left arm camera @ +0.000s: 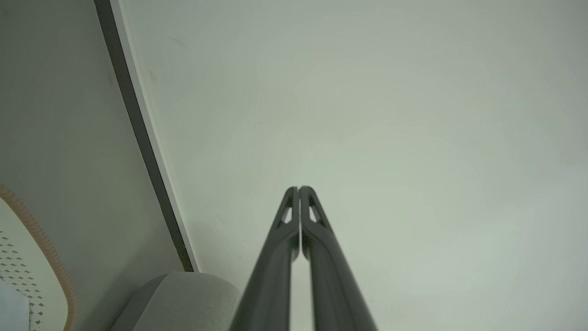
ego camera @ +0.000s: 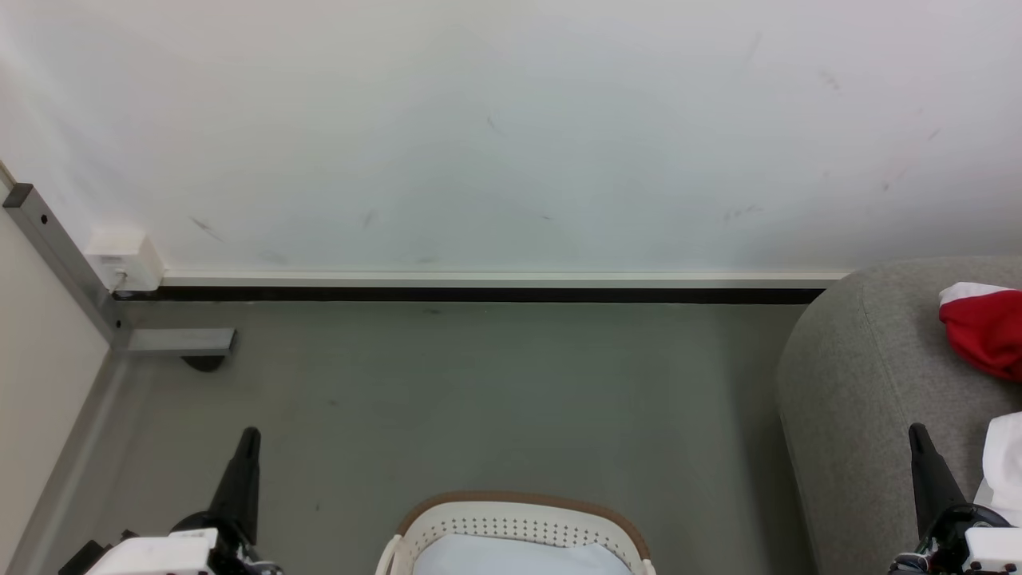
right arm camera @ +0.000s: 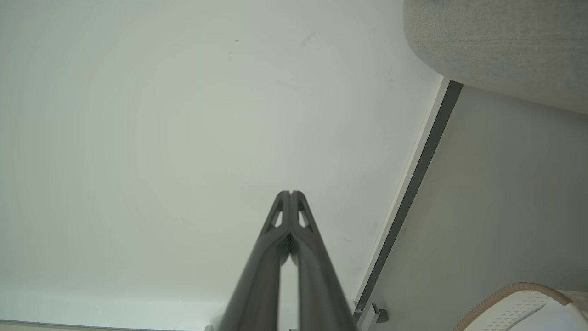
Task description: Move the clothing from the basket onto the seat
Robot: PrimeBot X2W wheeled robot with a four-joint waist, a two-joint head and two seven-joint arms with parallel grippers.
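The cream basket (ego camera: 519,519) with its brown rim stands on the floor at the bottom middle of the head view, with pale white clothing (ego camera: 519,557) inside it. The grey seat (ego camera: 862,383) rises at the right; a red garment with white trim (ego camera: 986,327) and a white cloth (ego camera: 1008,463) lie on it. My left gripper (ego camera: 249,435) is shut and empty at the lower left, left of the basket. My right gripper (ego camera: 917,431) is shut and empty in front of the seat. Both wrist views show the fingertips pressed together, left gripper (left arm camera: 298,188) and right gripper (right arm camera: 290,193), pointing at the wall. The basket rim (left arm camera: 41,239) (right arm camera: 514,292) and seat (left arm camera: 183,299) (right arm camera: 500,46) show at their edges.
A white wall (ego camera: 511,136) with a dark skirting strip (ego camera: 479,294) closes the far side. A grey metal post (ego camera: 64,263) with a foot and a white wall box (ego camera: 126,259) stand at the left. Grey floor (ego camera: 479,399) lies between the wall and the basket.
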